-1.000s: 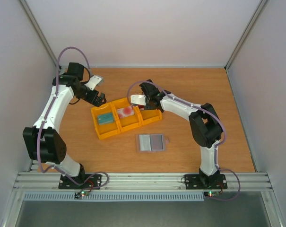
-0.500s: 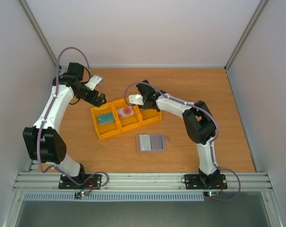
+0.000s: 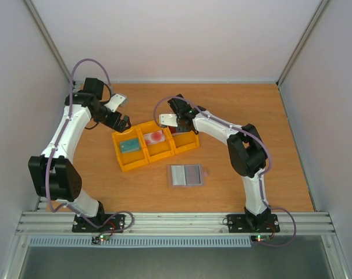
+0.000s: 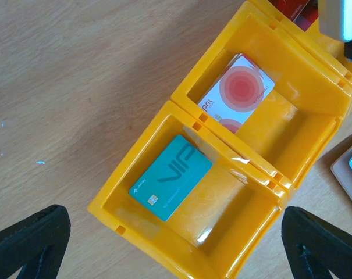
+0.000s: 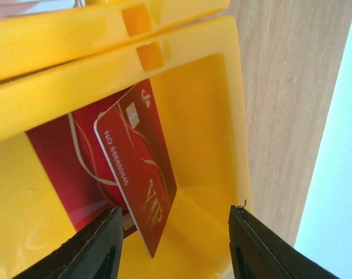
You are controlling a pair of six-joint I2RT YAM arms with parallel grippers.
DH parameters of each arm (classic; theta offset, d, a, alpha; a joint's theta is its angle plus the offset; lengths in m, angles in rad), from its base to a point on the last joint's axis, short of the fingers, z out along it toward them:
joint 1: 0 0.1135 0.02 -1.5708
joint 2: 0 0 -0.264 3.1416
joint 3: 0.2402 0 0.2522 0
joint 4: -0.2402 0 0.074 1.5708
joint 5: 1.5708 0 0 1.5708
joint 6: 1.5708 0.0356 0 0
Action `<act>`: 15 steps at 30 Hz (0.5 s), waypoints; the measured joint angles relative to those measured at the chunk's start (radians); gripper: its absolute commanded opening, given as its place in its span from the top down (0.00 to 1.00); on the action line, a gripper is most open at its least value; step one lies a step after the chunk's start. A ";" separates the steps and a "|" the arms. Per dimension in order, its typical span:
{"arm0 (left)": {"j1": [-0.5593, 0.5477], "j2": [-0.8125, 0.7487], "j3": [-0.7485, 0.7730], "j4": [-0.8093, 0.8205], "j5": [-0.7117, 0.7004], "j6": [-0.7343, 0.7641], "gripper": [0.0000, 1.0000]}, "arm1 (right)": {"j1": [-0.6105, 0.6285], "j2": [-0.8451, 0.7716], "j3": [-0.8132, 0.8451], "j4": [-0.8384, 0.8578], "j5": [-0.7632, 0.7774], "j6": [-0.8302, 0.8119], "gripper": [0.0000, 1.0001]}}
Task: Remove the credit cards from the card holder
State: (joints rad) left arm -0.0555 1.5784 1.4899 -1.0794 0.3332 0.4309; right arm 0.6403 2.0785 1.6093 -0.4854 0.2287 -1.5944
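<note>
Unloading is looking finished: right claw point(image 5: 174, 212), half open, still straddles dark red card point(image 5: 135, 174) leaning in yellow tray point(image 5: 219, 116); left claw point(image 4: 174, 218) is hanging wide.

Bright even light, soft shadows, sharp focus

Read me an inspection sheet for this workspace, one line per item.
Surface: brown wooden table, no spills seen.
Job's things: thin bifold card holder lies open, no card seen in it. The teal card, whitish-pink card and dark red card each sit in a compartment of the yellow plastic tray. The red one leans tilted.
Clutter: nothing seen.
Claws: left claw open, holding nothing; right claw open, fingers either side of the red card.
Cables: purple cables loop along both arms.
Surroundings: pale walls, metal rail at near edge.
</note>
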 measured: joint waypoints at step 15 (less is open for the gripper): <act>0.000 0.000 0.000 -0.014 0.021 0.000 0.01 | 0.000 -0.082 0.023 -0.125 -0.108 0.142 0.35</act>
State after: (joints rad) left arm -0.0555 1.5780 1.4895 -1.0931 0.3542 0.4309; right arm 0.6403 1.9968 1.6321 -0.6106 0.1207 -1.4528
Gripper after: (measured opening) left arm 0.994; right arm 0.630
